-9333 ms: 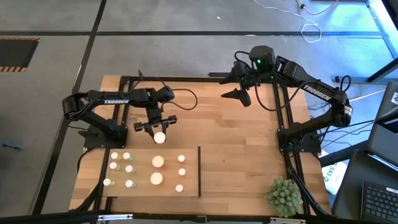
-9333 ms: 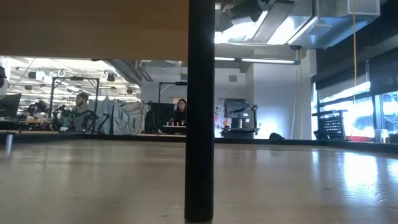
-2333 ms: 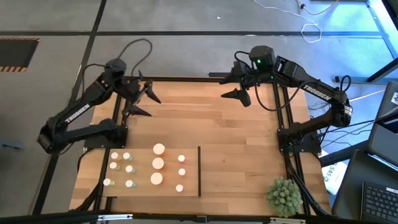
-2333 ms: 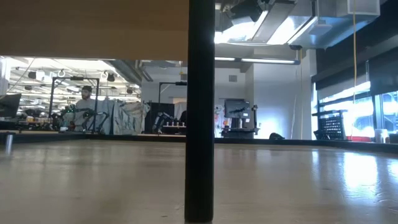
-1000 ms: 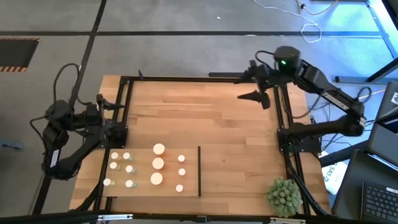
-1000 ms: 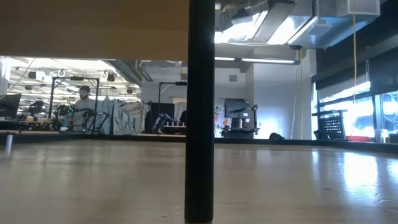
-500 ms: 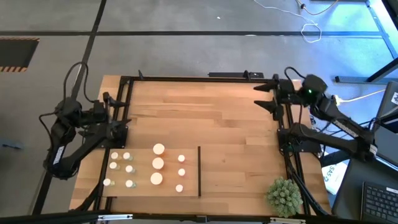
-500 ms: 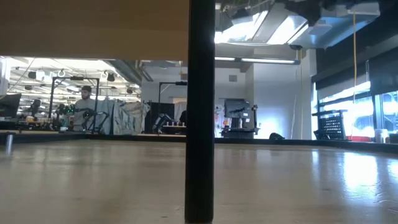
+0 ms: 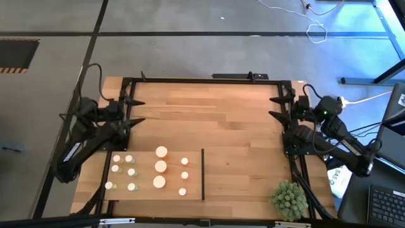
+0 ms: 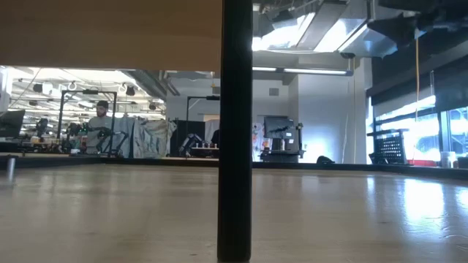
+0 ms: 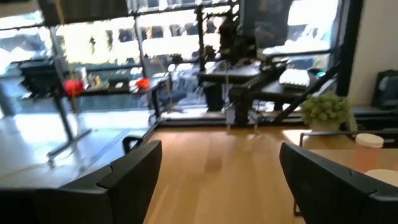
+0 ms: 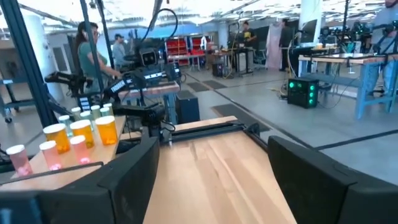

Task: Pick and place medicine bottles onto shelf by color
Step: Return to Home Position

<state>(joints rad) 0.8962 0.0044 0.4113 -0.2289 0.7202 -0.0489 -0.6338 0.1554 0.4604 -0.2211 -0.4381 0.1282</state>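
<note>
Bottles (image 9: pixel 161 166): twelve are showing, all standing upright on the shelf (image 9: pixel 144 172), with none on the bare table (image 9: pixel 209 120). The shelf is lying at the lower left of the high view, on the left arm's side. Its dark divider (image 9: pixel 202 174) is standing along the edge facing the plant (image 9: pixel 289 199).

The bottles are sitting in three groups.
- Six small pale or greenish bottles (image 9: pixel 131 171) are sitting in two columns at the shelf's left end.
- Three wide orange bottles (image 9: pixel 159 182) are lining up in one column at mid-shelf.
- Three small bottles (image 9: pixel 185 175) are forming a column near the divider, not touching it. I cannot tell their body colour from above.

In the right wrist view the orange bottles (image 12: pixel 81 134) are standing side by side.

Left gripper (image 9: pixel 131 111): it is hanging at the table's left edge, behind the shelf and well apart from the bottles. Its fingers (image 11: pixel 130 177) are spreading wide and holding nothing, with bare planks showing between them.

Right gripper (image 9: pixel 277 106): it is hanging at the table's right edge, pointing inward and far from the shelf. Its fingers (image 12: pixel 124 171) are likewise standing wide apart and empty.

Low view: a dark upright bar (image 10: pixel 235 131) is filling the centre, and a person (image 10: pixel 100 117) is standing far back in the room.
</note>
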